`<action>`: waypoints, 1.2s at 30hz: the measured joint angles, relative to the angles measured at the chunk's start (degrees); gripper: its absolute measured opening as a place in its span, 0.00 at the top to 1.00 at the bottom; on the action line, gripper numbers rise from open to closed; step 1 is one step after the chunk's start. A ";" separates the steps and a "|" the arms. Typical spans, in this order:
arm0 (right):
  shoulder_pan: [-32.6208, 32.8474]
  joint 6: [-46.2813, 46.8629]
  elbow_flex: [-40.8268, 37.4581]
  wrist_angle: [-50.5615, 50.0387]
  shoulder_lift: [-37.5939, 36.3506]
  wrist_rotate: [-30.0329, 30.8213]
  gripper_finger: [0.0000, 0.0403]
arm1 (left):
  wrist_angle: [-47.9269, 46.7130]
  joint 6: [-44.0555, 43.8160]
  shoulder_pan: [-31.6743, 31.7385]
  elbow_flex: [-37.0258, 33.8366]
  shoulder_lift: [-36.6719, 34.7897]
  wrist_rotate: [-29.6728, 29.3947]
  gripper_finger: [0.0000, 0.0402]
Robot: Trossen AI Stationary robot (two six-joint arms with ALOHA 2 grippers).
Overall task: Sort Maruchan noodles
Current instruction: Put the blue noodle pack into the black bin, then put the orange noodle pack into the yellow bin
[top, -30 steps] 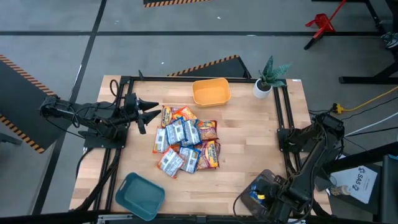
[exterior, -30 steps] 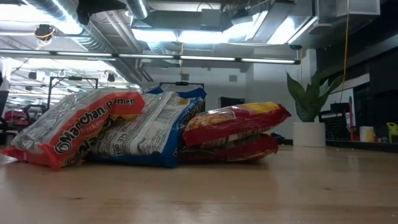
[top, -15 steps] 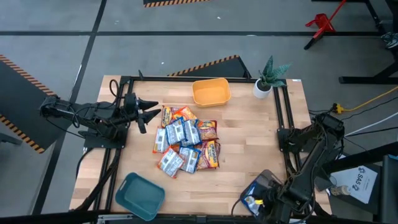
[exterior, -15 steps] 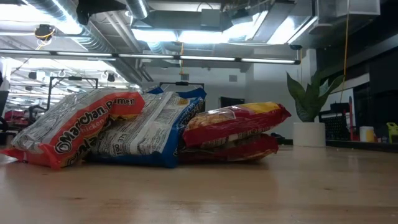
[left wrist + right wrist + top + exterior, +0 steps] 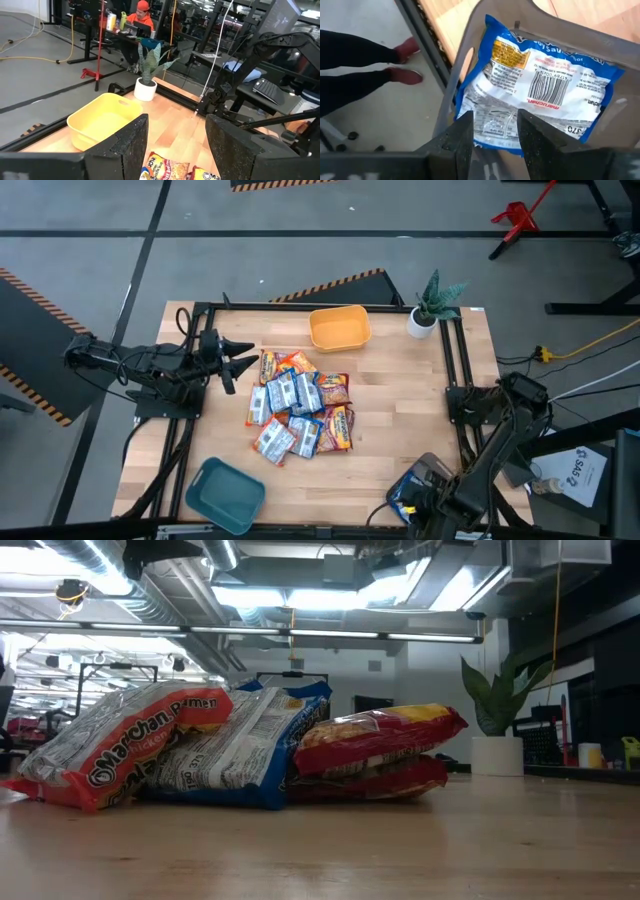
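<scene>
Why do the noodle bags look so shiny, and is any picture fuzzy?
In the low view, ceiling lights glint off the glossy noodle packets, and the wooden table right at the camera looks soft. In the right wrist view, the blue packet in the grey bin has crinkly bright glare, and the right hand is blurred.

A heap of small flat glossy plastic Maruchan noodle packets (image 5: 298, 406) lies mid-table on the pale wooden table (image 5: 400, 400). Behind it sits the yellow plastic bin (image 5: 340, 328), the potted green plant (image 5: 432, 302) (far-right corner) beside that. The teal plastic bin (image 5: 225, 494) sits front-left; the grey plastic bin (image 5: 470, 47) front-right holds one packet (image 5: 540, 95).
</scene>
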 joint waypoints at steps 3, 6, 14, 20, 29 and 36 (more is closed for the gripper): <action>-0.43 -0.19 -0.02 -0.03 1.09 0.63 0.66 | 0.00 0.00 -0.02 0.00 -0.02 -0.02 0.52; -0.53 -0.21 -0.02 0.05 2.13 1.80 0.66 | 0.00 -0.11 -0.02 -0.01 -0.02 -0.17 0.52; -1.67 -1.42 -0.57 0.19 5.67 1.76 0.66 | 0.00 -1.38 -0.02 0.00 -0.02 -1.49 0.52; -3.10 0.02 -1.06 0.19 4.98 1.10 0.66 | 0.00 -1.09 -0.01 -0.01 0.00 -1.49 0.52; -7.28 -2.80 3.87 -2.44 -1.25 -0.65 0.66 | 0.00 -4.37 0.00 0.00 -0.01 5.28 0.52; -13.38 -8.69 7.13 -6.25 -4.69 15.42 0.66 | -3.55 -7.38 0.00 0.00 -0.02 14.85 0.52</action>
